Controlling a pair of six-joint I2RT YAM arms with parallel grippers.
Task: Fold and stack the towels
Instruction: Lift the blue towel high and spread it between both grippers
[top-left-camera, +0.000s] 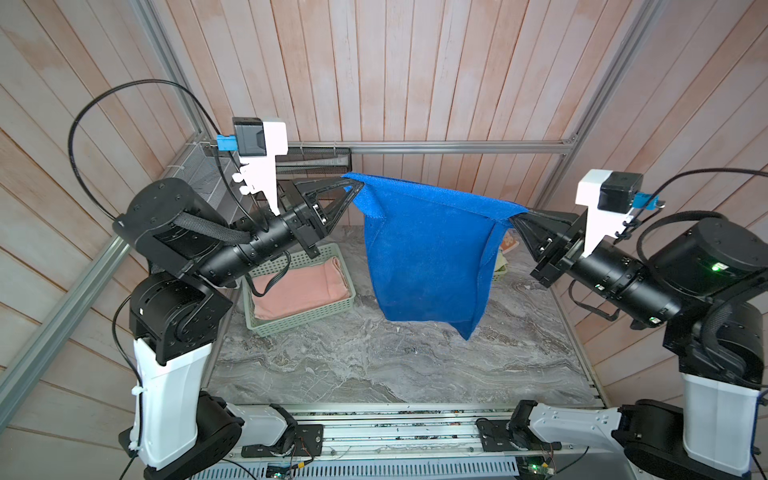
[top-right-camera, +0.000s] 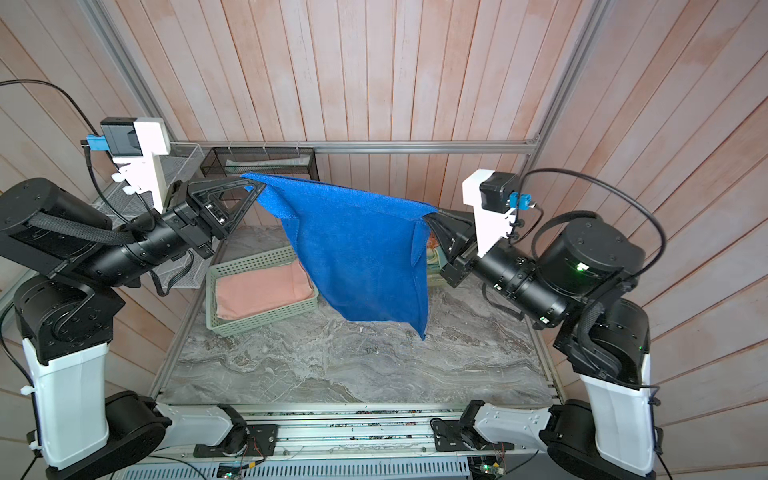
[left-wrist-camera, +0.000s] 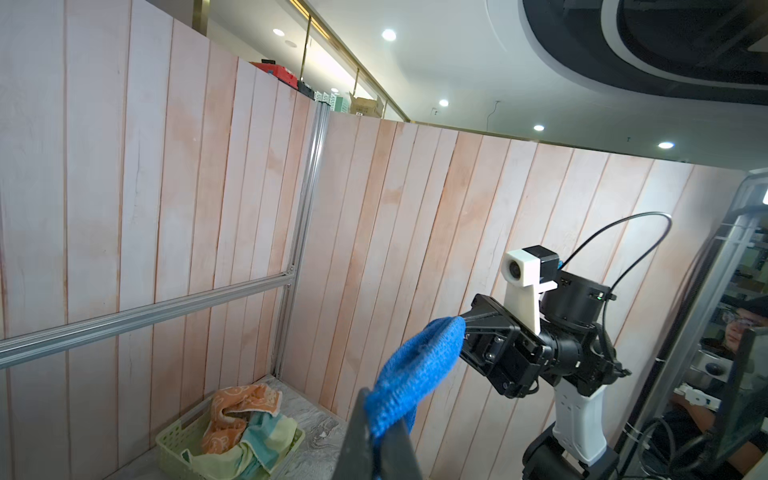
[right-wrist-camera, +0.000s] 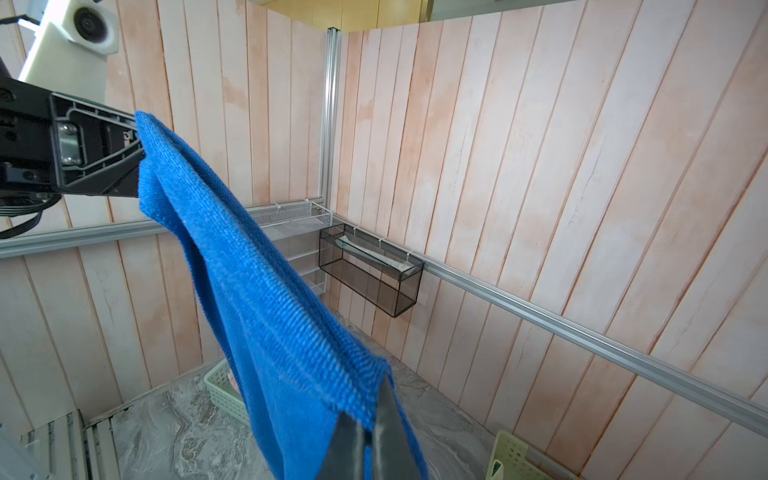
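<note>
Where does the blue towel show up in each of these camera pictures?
Top view: the blue towel hangs mid-picture, stretched between the left gripper and the right gripper.
Top view: the same, a little left of centre.
Left wrist: a bunched strip running from the near fingers to the right gripper.
Right wrist: a wide band running from the near fingers to the left gripper.
Shared landmark: the marble tabletop, visible in all four.

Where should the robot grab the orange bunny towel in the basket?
Pinch the orange bunny towel by its humped top fold, coming straight down from above. It lies bunched over the yellow-teal towel inside the green basket, whose walls would likely block a sideways reach.
</note>
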